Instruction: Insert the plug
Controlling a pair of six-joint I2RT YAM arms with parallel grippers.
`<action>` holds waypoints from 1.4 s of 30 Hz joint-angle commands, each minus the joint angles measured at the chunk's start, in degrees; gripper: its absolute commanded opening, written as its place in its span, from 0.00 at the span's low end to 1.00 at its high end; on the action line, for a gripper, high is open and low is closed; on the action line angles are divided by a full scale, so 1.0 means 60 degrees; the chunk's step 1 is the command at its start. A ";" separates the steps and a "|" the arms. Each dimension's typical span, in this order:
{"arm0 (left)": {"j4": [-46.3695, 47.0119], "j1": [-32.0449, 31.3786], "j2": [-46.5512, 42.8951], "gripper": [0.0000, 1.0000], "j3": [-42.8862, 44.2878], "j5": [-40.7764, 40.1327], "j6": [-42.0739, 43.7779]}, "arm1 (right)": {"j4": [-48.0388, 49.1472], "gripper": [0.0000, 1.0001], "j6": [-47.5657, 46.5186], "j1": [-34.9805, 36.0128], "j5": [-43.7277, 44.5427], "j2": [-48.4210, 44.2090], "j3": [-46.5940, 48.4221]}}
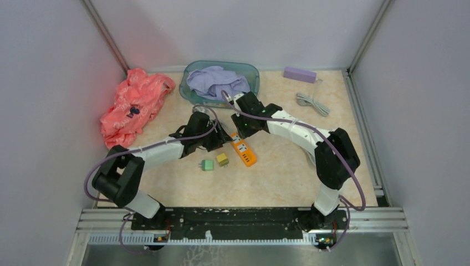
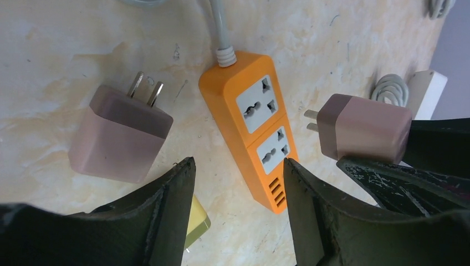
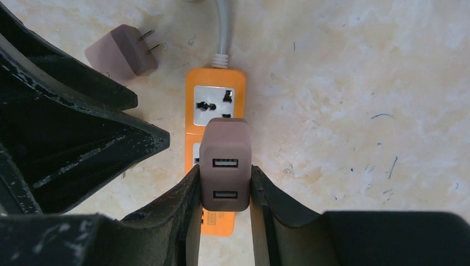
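USB charger plug (image 3: pixel 225 166), a mauve block with two USB ports on its back, is pinched between the fingers of the right gripper (image 3: pixel 224 177), which is closed firmly on its sides. From the right wrist view it hangs over the second socket of the orange power strip (image 3: pixel 213 105), with the first socket showing just beyond it. From the left wrist view its two prongs point toward the strip's face and are not in the socket.

The power strip lies flat near the middle of the counter (image 1: pixel 277 177), its grey cord running off toward the back.

The left gripper (image 2: pixel 238 166) hovers low beside the strip's cord end. Its jaws stand apart with nothing clamped between them. One fingertip is just beside the strip's edge, and the other is off to the side above bare counter.

A second mauve plug (image 2: pixel 119 133) lies on its side just beside the strip, prongs pointing away from the arms. Nearer the arm bases sit a small yellow adapter (image 1: pixel 223 159) and a green adapter (image 1: pixel 207 164), close together.

At the back stands a teal basin (image 1: pixel 219 66) with a lavender cloth (image 1: pixel 216 80) in it. A pink garment (image 1: pixel 133 105) is heaped at the left, and a purple box (image 1: pixel 299 73) and a coiled grey cable (image 1: pixel 311 102) lie at the right.
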 commanded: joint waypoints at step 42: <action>0.0608 -0.0155 0.2151 0.44 0.0582 0.0370 -0.0292 | 0.0769 0.00 0.0264 -0.0028 0.0174 0.1265 0.0050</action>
